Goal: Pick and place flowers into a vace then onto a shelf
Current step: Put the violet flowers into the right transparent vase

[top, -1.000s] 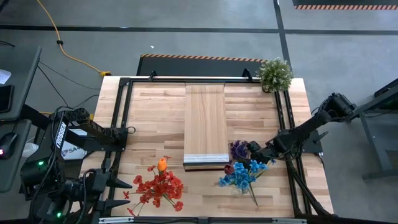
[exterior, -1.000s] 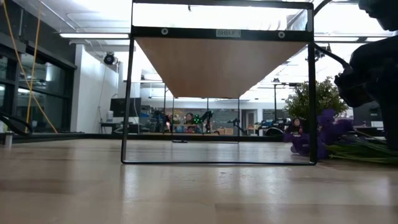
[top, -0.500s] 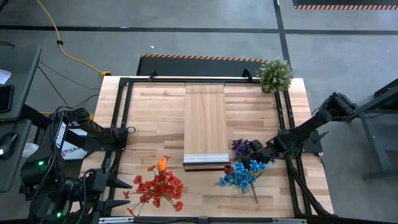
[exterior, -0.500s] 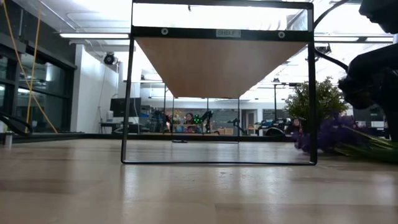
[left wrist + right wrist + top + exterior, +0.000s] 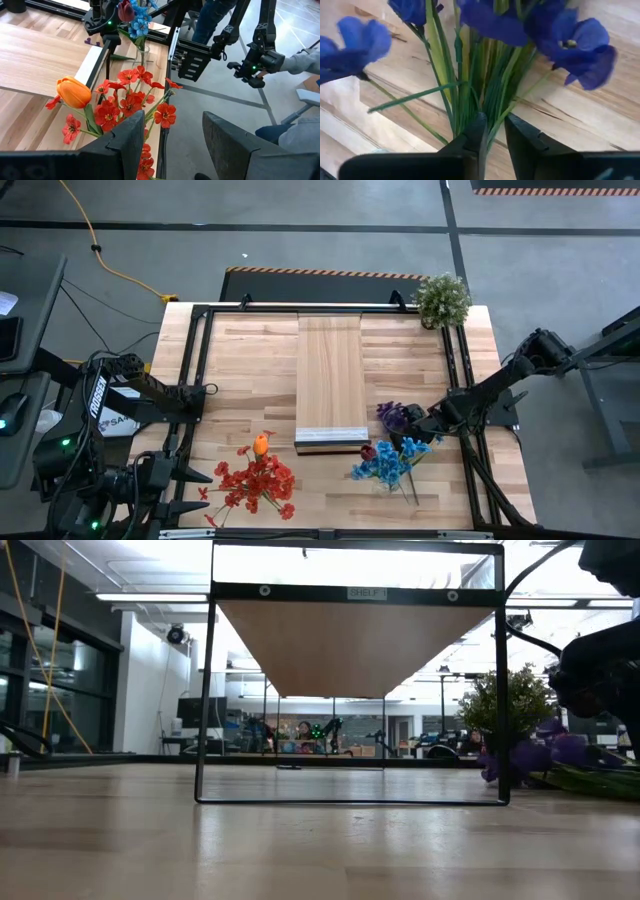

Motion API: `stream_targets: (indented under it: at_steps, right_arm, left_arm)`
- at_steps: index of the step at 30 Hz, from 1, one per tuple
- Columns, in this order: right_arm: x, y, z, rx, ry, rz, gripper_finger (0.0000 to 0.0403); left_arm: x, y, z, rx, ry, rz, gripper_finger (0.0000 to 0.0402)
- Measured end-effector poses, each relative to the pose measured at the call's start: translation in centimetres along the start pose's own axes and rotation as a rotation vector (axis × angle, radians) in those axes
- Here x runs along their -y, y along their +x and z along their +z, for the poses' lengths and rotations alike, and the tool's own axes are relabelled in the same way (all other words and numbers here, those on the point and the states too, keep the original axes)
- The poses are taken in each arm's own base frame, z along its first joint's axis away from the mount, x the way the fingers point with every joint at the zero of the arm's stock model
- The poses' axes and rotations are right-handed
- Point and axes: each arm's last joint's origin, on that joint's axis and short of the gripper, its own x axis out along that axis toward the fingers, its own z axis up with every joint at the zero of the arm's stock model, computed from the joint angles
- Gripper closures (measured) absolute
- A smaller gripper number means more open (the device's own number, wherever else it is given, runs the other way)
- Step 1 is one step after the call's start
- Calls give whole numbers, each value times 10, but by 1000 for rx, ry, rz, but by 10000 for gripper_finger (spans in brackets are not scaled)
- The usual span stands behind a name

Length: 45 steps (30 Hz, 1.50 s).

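Note:
The purple flowers lie right of the shelf, and my right gripper is closing on their green stems. Nearer the front edge, a glass vase holds blue flowers and a dark maroon head. Red flowers and an orange tulip lie on the table near the front left. Beside them my left gripper stands open, its fingers wide apart and touching nothing. My right gripper is closing its two fingers around the bundle of thin green stems, a little below the purple heads. The fingers come steeply from above, from the table's right side. In the low view the heads sit just above the tabletop; the leaves trail low.
A bushy potted plant stands at the far right corner. Black frame rails run along the table's left and right sides. The shelf's black legs stand mid-table. A person's sleeve and other robot arms show beyond the table.
The purple flower heads have shifted a little toward the table's right edge. My right gripper has tipped more steeply downward over the stems.

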Motion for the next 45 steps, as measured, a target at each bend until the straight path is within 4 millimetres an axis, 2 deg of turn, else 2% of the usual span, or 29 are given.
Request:
stream_targets:
  at_steps: [9,24,30,41,45]
  right_arm:
    - [4,-3,0,-7,3,-26,396]
    - [21,-26,3,9,25,-77,399]
    - [19,-43,5,61,18,-76,400]
    - [16,-84,7,152,-28,-238,402]
    - [12,-96,8,199,-45,-248,402]
  left_arm:
    - [0,0,0,0,2,0,169]
    - [0,0,0,0,5,0,169]
    - [0,0,0,0,4,0,169]
    - [0,0,0,0,4,0,169]
    - [0,0,0,0,4,0,169]
